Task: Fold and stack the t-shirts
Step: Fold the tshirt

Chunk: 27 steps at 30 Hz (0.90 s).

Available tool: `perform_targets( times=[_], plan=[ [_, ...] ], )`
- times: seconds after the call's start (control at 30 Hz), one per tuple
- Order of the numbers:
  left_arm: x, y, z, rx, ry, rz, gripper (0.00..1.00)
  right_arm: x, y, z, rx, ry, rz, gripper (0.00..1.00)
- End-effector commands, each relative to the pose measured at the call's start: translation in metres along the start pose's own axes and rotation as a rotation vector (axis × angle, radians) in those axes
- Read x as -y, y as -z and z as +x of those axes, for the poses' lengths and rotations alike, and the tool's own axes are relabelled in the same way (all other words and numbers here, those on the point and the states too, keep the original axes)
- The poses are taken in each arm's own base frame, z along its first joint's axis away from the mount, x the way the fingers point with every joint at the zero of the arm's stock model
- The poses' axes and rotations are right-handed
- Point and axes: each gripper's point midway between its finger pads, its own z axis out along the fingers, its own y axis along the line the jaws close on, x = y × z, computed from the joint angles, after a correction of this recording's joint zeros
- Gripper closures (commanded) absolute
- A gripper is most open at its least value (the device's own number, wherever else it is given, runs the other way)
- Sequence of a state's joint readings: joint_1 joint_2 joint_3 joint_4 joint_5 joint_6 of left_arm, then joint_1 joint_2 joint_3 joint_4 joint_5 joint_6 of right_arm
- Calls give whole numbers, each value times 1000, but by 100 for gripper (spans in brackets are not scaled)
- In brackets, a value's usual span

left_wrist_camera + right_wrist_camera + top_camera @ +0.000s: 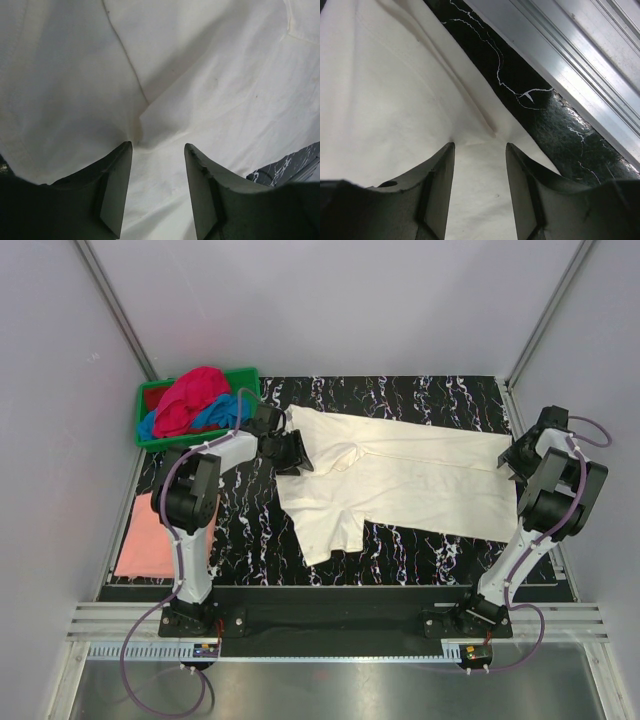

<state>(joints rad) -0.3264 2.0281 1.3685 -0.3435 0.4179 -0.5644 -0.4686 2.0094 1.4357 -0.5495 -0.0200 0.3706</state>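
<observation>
— What can go wrong from here?
— Your left gripper (157, 145) and right gripper (479, 145) both stand half-spread. Each straddles a pucker of the cream t-shirt (400, 475), and neither looks to be pinching it. If you close shallow, you may catch only one layer, or the cloth may slip out as you lift.
— Is anything in the way?
— The green crate (148, 443) sits just off the left gripper's outer side. The metal rail (580, 65) runs close beside the right one.

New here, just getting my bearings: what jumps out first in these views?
A big cream t-shirt lies spread across the black marbled table, the left gripper and right gripper at its opposite ends. A green crate of red and blue shirts sits far left; a pink shirt lies flat nearer.
</observation>
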Motion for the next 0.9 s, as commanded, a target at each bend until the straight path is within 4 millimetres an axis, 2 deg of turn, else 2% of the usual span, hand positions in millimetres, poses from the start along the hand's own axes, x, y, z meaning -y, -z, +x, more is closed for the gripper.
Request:
perform_targets(
  times=[0.0,0.1,0.17,0.37,0.57,0.6,0.73,0.87],
  plan=[
    [8,12,-14,53,-62,-12,48,-7,16,-18,58,-23,-37,48],
    [9,8,-13,47,-50,9,47,-8,14,-17,52,-26,-43,48],
    [11,1,-11,32,-44,33,51,-8,12,-14,46,-28,-44,48],
    [17,-6,-20,37,-38,55,60,-6,10,-11,37,-26,-39,48],
    [29,4,-23,49,-24,81,81,-6,11,-14,44,-37,-37,50],
    [32,7,-25,55,-19,86,85,-6,12,-16,49,-43,-37,55],
    [47,20,-36,85,-30,113,95,-4,11,-17,52,-63,-43,65],
    [56,25,-45,103,-42,125,100,-3,8,-19,49,-74,-45,64]
  ],
)
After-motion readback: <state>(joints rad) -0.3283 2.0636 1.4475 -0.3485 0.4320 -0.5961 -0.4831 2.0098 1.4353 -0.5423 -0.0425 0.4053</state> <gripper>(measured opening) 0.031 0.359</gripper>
